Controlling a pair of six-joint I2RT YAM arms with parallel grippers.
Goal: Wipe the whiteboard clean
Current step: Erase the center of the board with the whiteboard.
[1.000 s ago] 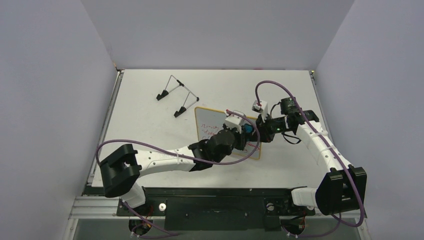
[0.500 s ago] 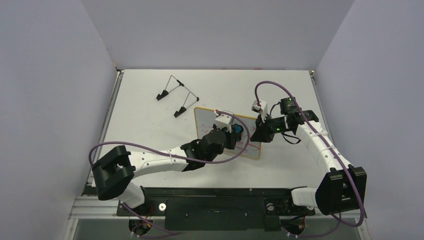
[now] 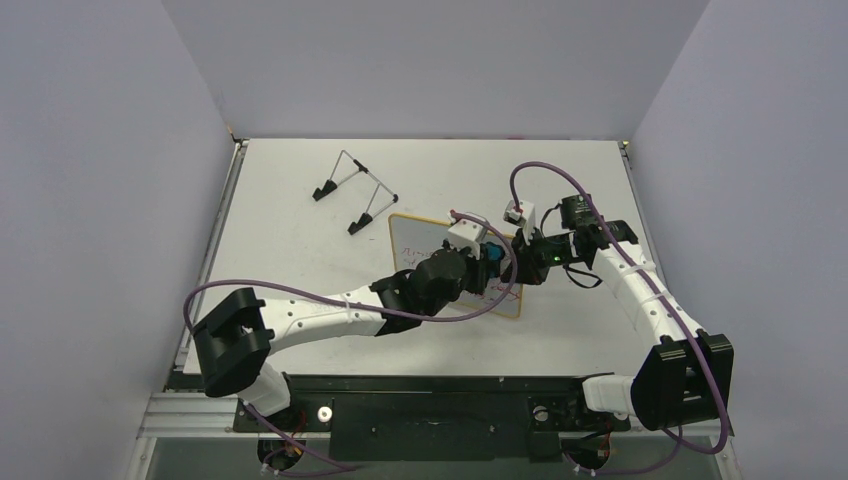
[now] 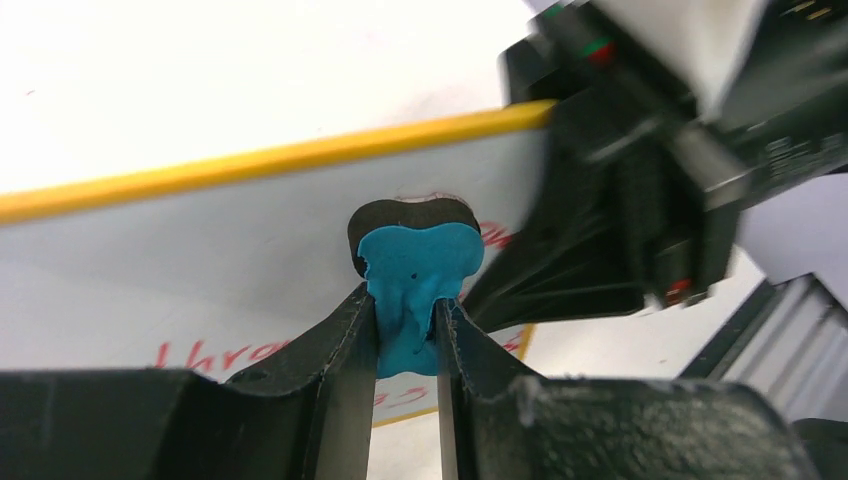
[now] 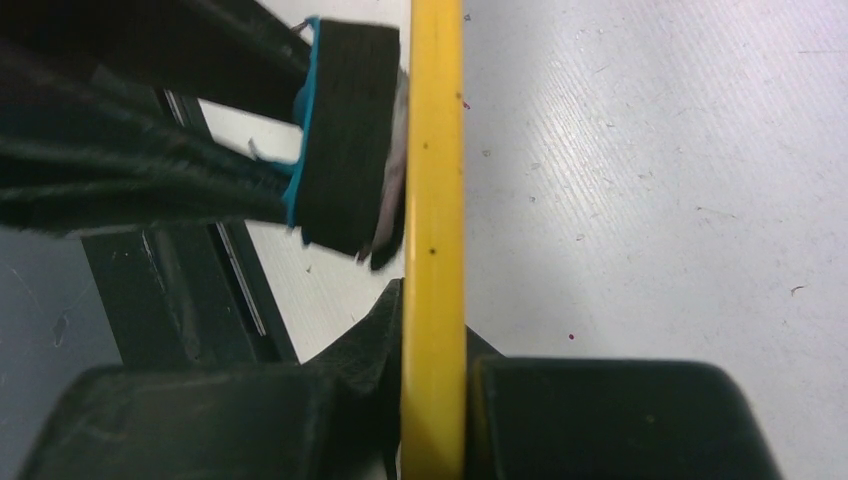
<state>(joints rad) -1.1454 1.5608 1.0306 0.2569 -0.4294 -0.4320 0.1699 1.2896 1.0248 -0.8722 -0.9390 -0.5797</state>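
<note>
The left gripper [image 4: 405, 305] rubs a blue eraser [image 4: 418, 262] over the whiteboard [image 4: 200, 250], mid-stroke.

The left jaws are clenched on the eraser's squashed foam, with its dark felt face against the board. In the last second the eraser has swept left and come back towards the board's right edge, close beside the right gripper [image 5: 432, 370], whose jaws are clamped on the yellow rim to steady it. Red handwriting [image 4: 215, 352] shows below and left of the eraser, so the wiping seems only partly done. The board sits on the table [image 3: 300, 260], near the wire stand [image 3: 355, 190]; it is tipped up, not lying flat.
</note>
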